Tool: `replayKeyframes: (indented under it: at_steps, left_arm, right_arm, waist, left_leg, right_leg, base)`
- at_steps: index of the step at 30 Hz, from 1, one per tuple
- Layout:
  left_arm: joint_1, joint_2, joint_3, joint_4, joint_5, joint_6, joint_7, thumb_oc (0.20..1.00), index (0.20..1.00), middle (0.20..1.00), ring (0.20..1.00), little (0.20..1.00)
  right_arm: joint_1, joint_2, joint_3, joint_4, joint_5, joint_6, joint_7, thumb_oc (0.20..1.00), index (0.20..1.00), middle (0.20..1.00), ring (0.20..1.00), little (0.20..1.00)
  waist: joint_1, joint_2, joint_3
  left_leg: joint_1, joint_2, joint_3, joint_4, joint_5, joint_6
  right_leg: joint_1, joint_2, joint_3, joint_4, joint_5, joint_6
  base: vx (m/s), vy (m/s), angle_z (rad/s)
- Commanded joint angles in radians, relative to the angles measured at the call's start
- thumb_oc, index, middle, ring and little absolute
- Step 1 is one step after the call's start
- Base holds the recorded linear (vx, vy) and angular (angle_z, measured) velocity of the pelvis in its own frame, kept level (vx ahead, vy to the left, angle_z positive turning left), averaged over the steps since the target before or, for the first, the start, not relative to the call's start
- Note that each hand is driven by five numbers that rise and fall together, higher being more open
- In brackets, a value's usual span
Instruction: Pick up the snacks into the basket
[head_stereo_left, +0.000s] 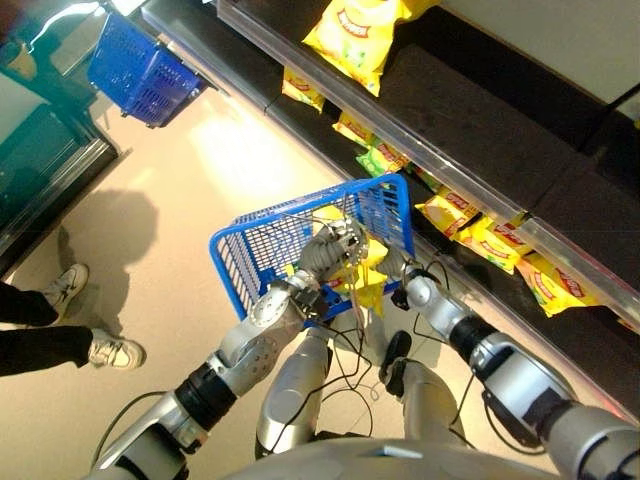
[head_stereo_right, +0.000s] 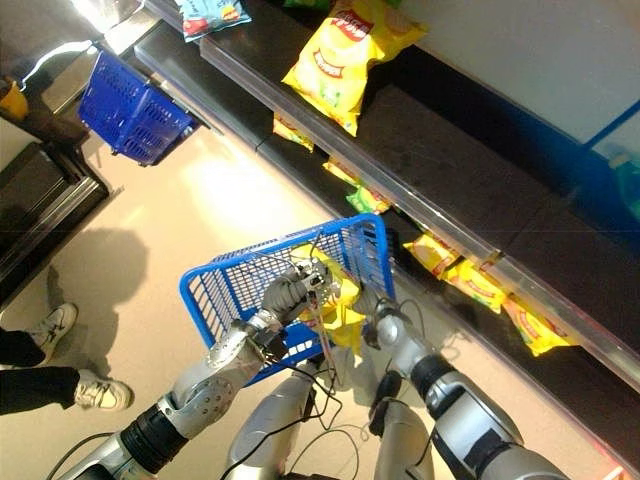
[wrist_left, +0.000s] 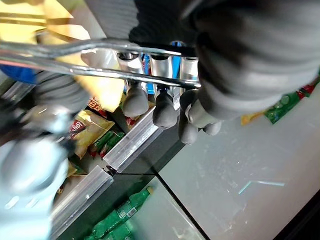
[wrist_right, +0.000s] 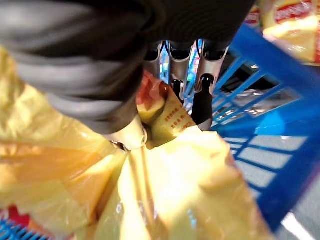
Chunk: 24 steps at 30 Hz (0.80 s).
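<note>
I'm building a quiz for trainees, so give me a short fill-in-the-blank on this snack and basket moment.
1. The left hand has its fingers curled round the basket's metal ____.
2. The basket it carries is ____ in colour.
3. The right hand pinches a ____ snack bag over the basket.
4. A second blue basket sits on the ____.

Missing words: handle; blue; yellow; floor

Glossy beige floor beside dark shelves with metal edging.
</note>
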<state>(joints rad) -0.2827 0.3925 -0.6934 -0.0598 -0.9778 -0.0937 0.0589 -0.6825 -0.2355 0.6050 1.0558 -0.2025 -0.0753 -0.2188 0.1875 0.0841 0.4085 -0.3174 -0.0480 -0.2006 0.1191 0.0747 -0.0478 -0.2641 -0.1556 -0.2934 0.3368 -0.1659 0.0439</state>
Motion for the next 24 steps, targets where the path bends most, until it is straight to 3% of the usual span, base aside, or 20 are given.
replayKeyframes:
  at_steps: [1,16,17,18,22,24]
  left_arm:
    - [-0.164,-0.084,-0.021,-0.316,-0.005,-0.077,-0.067,0.200,0.200,0.200,0.200,0.200]
    - [-0.214,-0.082,-0.084,-0.311,-0.037,-0.035,-0.072,0.200,0.200,0.200,0.200,0.200]
    - [-0.211,-0.083,-0.077,-0.303,-0.039,-0.034,-0.069,0.200,0.200,0.200,0.200,0.200]
    - [-0.207,-0.086,-0.074,-0.298,-0.039,-0.032,-0.069,0.200,0.200,0.200,0.200,0.200]
    - [-0.163,-0.078,-0.016,-0.280,-0.043,-0.045,-0.068,0.200,0.200,0.200,0.200,0.200]
    - [-0.118,-0.061,0.057,-0.273,-0.027,-0.059,-0.058,0.200,0.200,0.200,0.200,0.200]
  right_arm:
    - [-0.151,0.008,0.013,0.026,0.045,-0.003,-0.042,0.200,0.200,0.200,0.200,0.200]
    - [-0.391,0.025,-0.002,0.225,0.078,0.050,-0.067,0.200,0.200,0.200,0.200,0.200]
    - [-0.384,0.025,-0.011,0.236,0.091,0.053,-0.064,0.818,0.818,0.818,0.818,0.818]
    - [-0.385,0.028,-0.018,0.243,0.093,0.055,-0.063,1.000,1.000,1.000,1.000,1.000]
    - [-0.320,0.037,-0.033,0.207,0.107,0.051,-0.076,1.000,1.000,1.000,1.000,1.000]
    - [-0.233,0.041,-0.047,0.123,0.122,0.041,-0.079,1.000,1.000,1.000,1.000,1.000]
  waist:
    - [0.023,0.026,-0.011]
    - [0.078,0.075,0.054]
    - [0.081,0.075,0.054]
    - [0.081,0.076,0.052]
    - [0.076,0.060,0.030]
    - [0.061,0.037,0.012]
  left_leg:
    - [-0.015,-0.051,0.009,0.047,-0.059,0.014]
    - [-0.072,-0.076,-0.038,0.051,-0.032,0.016]
    - [-0.072,-0.076,-0.043,0.049,-0.029,0.014]
    - [-0.070,-0.076,-0.044,0.046,-0.028,0.013]
    - [-0.050,-0.071,-0.038,0.030,-0.029,0.013]
    - [-0.033,-0.063,-0.023,0.020,-0.035,0.016]
  right_leg:
    - [0.027,-0.029,0.017,-0.073,0.086,0.077]
    - [-0.027,-0.050,-0.031,-0.031,0.084,0.079]
    - [-0.023,-0.050,-0.037,-0.034,0.085,0.079]
    - [-0.018,-0.051,-0.042,-0.038,0.084,0.079]
    - [0.011,-0.052,-0.040,-0.069,0.094,0.084]
    - [0.022,-0.050,-0.030,-0.086,0.105,0.088]
  base:
    - [-0.04,-0.011,0.16]
    - [-0.01,-0.004,0.14]
    - [0.02,-0.014,0.22]
    - [0.03,0.005,0.25]
    - [0.04,0.047,0.09]
    - [0.03,0.068,-0.02]
